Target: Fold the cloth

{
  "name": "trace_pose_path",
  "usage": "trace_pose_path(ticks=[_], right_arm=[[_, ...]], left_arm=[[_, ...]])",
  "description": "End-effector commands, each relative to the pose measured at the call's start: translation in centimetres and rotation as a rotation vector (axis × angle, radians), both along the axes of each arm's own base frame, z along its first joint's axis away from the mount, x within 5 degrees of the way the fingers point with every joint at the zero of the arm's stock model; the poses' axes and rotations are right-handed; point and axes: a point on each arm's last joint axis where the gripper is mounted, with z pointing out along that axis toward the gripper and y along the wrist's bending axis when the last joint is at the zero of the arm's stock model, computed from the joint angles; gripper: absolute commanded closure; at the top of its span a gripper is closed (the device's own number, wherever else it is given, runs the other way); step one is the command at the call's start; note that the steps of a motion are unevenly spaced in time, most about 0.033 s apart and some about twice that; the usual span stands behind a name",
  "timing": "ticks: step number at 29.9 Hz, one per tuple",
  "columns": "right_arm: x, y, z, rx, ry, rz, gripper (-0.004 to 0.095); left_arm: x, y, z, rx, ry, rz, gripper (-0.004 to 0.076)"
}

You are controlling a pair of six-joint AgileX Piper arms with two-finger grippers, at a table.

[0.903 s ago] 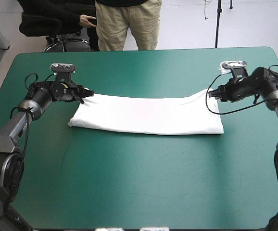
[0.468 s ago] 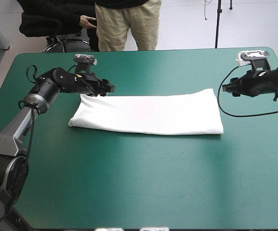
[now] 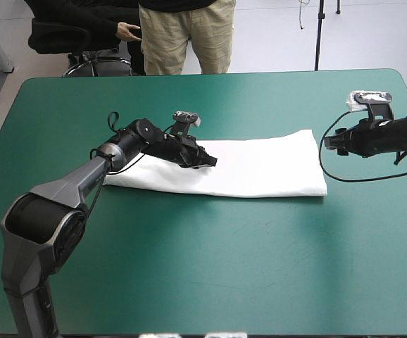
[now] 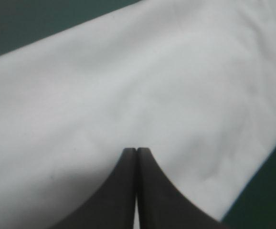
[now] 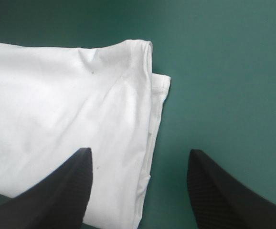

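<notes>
The left gripper (image 3: 207, 160), pressed together, is over the left half of the folded T-shirt (image 3: 267, 167) on the desk (image 3: 189, 267); the right gripper (image 3: 332, 143), spread, hangs just beyond its right end.

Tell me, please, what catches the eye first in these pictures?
The white T-shirt lies folded into a long band across the middle of the teal-green table. The left tool, shut, reaches over the band's left half, while the right tool stands open just off its right end.
</notes>
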Motion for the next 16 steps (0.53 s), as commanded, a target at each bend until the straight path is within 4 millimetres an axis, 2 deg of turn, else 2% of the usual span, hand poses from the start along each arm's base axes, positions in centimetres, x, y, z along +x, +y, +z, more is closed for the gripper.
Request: trace_pose_path(ticks=[1, 6, 16], right_arm=[[0.3, 0.0, 1.5, 0.043, -0.088, -0.016, 0.0362], [1.5, 0.3, -0.7, 0.094, -0.019, 0.023, 0.0322], [4.0, 0.3, -7.2, 0.174, 0.167, 0.044, 0.0294]], left_arm=[[0.5, -0.6, 1.6, -0.081, -0.025, 0.042, 0.0741], [0.7, -0.8, -0.4, -0.070, 0.032, 0.031, 0.0741], [0.6, -0.8, -0.3, -0.070, 0.035, 0.028, 0.0741]])
